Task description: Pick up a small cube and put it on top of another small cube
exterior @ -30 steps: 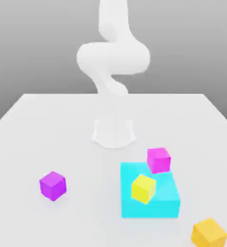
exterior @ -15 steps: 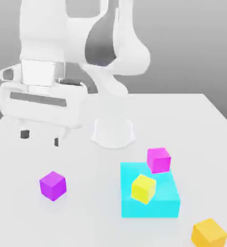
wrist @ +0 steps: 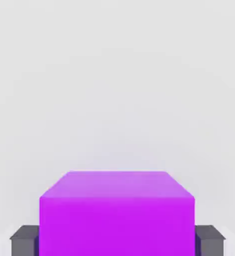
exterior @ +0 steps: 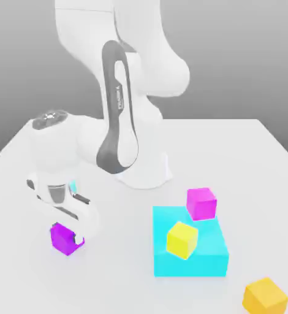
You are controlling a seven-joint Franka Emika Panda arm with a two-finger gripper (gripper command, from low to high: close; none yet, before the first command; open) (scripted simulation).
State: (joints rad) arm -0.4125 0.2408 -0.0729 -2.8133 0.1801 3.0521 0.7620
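Observation:
The small cube (exterior: 63, 238) is violet-purple and rests on the white table (exterior: 36, 282) at the exterior view's left front. My gripper (exterior: 69, 234) has come straight down over it. In the hand view the small cube (wrist: 117, 215) sits between the two dark fingers (wrist: 24, 240), which press against its opposite sides. The gripper (wrist: 117, 242) is shut on it, and the cube is still down on the table. A pinker magenta cube (exterior: 201, 203) stands at the far corner of the cyan block.
A big cyan block (exterior: 204, 256) lies at the exterior view's right front with a yellow cube (exterior: 182, 238) on it. An orange cube (exterior: 265, 296) sits near the front right corner. The arm's white base (exterior: 145, 172) stands mid-table.
The hand swung out to the left, dropped onto the violet-purple cube, and its fingers went from open to shut on it. The other cubes have not moved.

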